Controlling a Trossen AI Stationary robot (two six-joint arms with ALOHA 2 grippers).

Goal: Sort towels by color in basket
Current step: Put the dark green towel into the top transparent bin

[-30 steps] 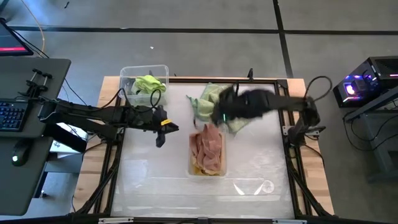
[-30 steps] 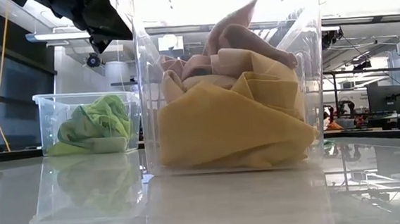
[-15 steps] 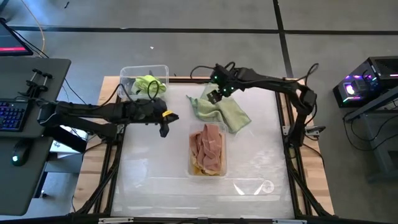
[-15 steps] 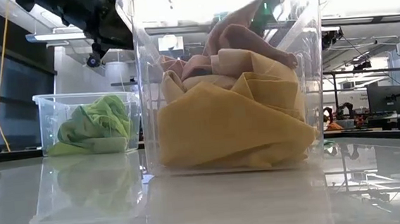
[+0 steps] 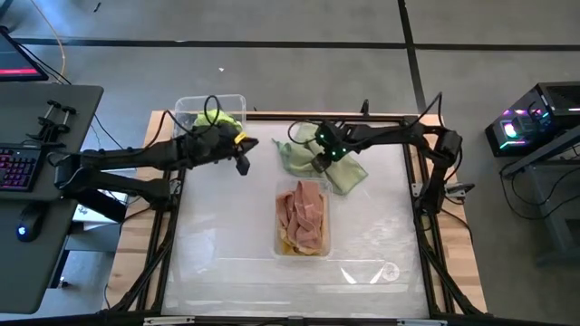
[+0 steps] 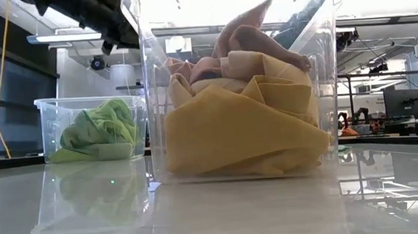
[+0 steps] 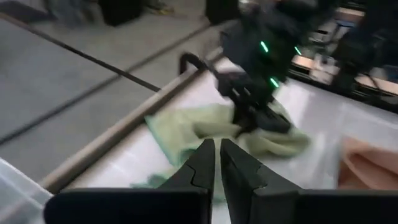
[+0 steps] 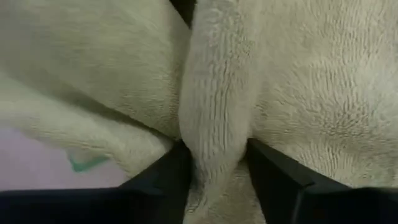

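We find the left gripper [image 5: 243, 166] with fingers pressed together, empty, beside the bin [image 5: 237, 101] of lime green towels [image 5: 217, 120]. The right gripper [image 5: 319, 164] is closing on a fold of the pale sage towel [image 5: 337, 172] lying behind the central container [image 5: 324, 237] of salmon and mustard towels.

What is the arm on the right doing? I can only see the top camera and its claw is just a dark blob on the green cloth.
Observer: The right gripper is closing its fingers on a fold of the pale sage towel.
Operator: Is the other claw holding anything?
Observer: No. The left gripper is shut and empty, pointing toward that same towel.
Operator: What's under the pink ones in the middle box?
Observer: A mustard yellow towel, under the salmon pink towels.
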